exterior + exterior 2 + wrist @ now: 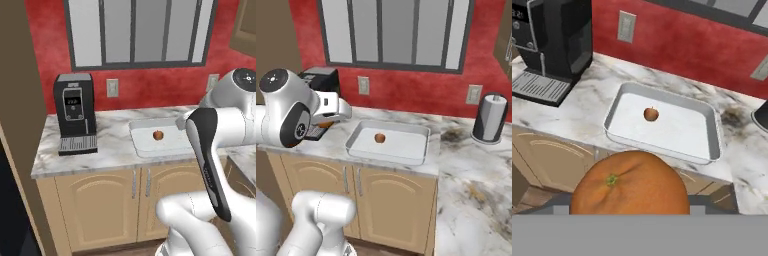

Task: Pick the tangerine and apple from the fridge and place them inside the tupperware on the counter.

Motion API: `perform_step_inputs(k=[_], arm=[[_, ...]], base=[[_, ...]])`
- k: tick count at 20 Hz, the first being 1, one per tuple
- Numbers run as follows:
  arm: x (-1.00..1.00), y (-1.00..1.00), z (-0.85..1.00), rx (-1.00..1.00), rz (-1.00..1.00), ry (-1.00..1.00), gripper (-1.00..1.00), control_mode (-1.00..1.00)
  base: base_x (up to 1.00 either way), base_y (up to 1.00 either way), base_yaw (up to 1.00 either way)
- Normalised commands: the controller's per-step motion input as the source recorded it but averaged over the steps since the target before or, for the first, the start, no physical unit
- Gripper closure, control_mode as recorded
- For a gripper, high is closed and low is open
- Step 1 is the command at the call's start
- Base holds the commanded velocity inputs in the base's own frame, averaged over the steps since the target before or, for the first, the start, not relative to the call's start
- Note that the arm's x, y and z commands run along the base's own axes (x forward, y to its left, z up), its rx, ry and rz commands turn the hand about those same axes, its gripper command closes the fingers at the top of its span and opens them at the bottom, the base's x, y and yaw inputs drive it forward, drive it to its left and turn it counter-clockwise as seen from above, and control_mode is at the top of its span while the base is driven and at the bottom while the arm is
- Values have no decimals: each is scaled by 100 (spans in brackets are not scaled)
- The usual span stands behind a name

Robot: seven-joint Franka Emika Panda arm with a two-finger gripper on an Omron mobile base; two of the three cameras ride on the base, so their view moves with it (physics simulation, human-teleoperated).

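Observation:
The tangerine [630, 185], a bright-orange ball, fills the bottom of the hand view, held close to the camera with the fingers hidden behind it. My gripper [327, 121] is shut on it, left of and above the counter's front edge [391, 167]; an orange sliver shows under the hand. The tupperware [713, 134], a wide shallow white container, sits on the marbled counter [110, 150] ahead of the hand. The apple [651, 114], reddish with a short dark stem, lies inside it near the middle, also seen as the apple [158, 135] and the apple [379, 138].
A black coffee machine [75, 112] stands on the counter left of the tupperware [137, 126]. A paper towel roll [489, 118] stands at the right, where the counter turns a corner. Beige cabinet doors [100, 210] are below. A tall brown panel [20, 125] rises at the left.

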Motion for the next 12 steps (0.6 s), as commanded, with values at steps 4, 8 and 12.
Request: perform_step_inputs(k=[4, 8, 12], arm=[[0, 0, 0, 0, 0, 0, 100, 100], [55, -13, -39, 1, 0, 0, 100, -100], [74, -37, -74, 5, 0, 0, 100, -100]], base=[[95, -61, 0], [19, -8, 0], [0, 0, 0]])
